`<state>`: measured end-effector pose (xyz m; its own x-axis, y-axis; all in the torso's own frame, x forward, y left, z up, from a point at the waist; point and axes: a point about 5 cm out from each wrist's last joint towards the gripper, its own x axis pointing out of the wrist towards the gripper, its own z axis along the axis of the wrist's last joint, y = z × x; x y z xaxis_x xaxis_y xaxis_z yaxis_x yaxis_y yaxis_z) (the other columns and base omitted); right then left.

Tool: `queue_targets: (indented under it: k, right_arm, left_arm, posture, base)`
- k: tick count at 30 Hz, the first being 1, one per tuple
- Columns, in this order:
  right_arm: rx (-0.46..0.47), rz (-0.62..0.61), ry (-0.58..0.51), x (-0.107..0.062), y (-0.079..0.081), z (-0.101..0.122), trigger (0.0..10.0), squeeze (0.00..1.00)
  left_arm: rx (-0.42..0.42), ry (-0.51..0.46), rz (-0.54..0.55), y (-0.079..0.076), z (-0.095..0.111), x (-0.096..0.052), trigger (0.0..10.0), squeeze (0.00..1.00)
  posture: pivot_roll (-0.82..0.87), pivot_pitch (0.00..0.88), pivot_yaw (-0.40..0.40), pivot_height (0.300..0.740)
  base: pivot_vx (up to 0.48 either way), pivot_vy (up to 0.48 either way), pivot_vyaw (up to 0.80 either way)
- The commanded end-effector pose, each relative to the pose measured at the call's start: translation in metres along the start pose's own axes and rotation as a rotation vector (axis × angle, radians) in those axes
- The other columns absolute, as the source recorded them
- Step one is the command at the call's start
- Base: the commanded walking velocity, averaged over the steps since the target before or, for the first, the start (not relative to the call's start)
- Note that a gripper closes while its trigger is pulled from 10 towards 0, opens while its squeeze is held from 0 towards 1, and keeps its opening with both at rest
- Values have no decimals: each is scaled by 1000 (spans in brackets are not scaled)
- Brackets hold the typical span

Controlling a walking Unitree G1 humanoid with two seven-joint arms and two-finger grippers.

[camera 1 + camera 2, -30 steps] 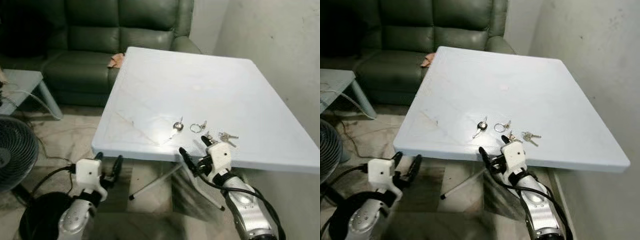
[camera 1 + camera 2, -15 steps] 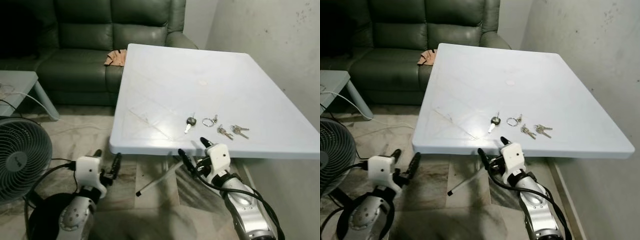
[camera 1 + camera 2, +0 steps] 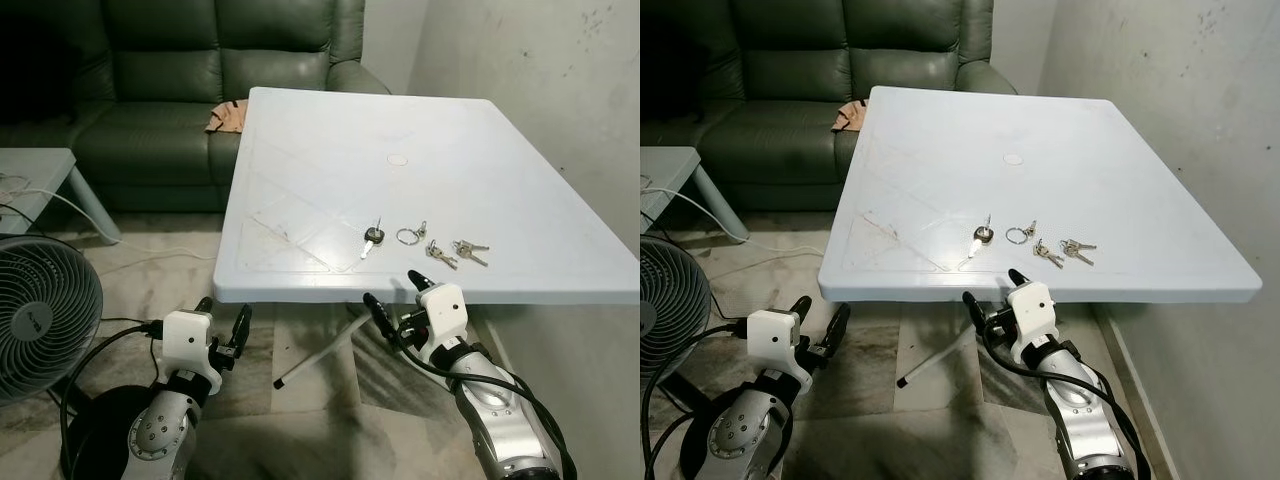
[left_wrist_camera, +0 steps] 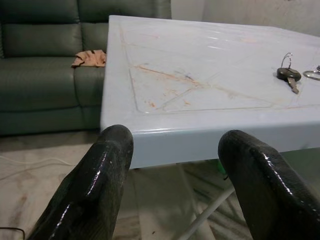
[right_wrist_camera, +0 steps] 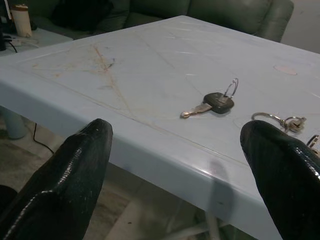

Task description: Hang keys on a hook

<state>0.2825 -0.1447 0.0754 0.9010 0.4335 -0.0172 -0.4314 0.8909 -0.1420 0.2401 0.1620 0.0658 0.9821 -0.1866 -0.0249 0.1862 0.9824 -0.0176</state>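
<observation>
Just beyond the right pincer (image 3: 393, 296), whose fingers stand apart at the near edge of the pale blue counter (image 3: 320, 150), lies a black-headed key (image 3: 371, 238), blade slanting toward the pincer. A key ring (image 3: 409, 235) and two key bunches (image 3: 455, 251) lie beside it. The left pincer (image 3: 224, 318), fingers apart, hangs beside the counter's corner.

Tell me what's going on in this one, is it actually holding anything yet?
Nothing is held yet. The robot stands at the near edge of a pale blue table with both arms low in front of it. The right gripper is open at the table edge, closest to the black-headed key, a key ring and two small bunches of keys lying on top. The left gripper is open too, off to the side near the table's corner. No hook can be seen.
</observation>
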Motion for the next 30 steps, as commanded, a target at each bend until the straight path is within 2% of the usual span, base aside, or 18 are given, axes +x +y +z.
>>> queue_targets:
  k: [1, 19, 30]
  right_arm:
    - [-10, 6, 1, 2, 0, 2, 10000, 0]
    - [-8, -2, 2, 3, 1, 0, 10000, 0]
    - [-11, -3, 3, 4, -1, 1, 10000, 0]
  left_arm:
    - [14, -2, -9, 1, 1, 1, 10000, 0]
    - [33, -1, -8, 2, 4, 5, 10000, 0]
    - [31, -27, -12, -2, 5, 5, 10000, 0]
  posture:
    - [-83, 0, -30, 740]
    - [-85, 0, -24, 740]
    - [-84, 0, -30, 740]
  base:
    - [379, 0, 0]
    - [404, 0, 0]
    - [0, 0, 0]
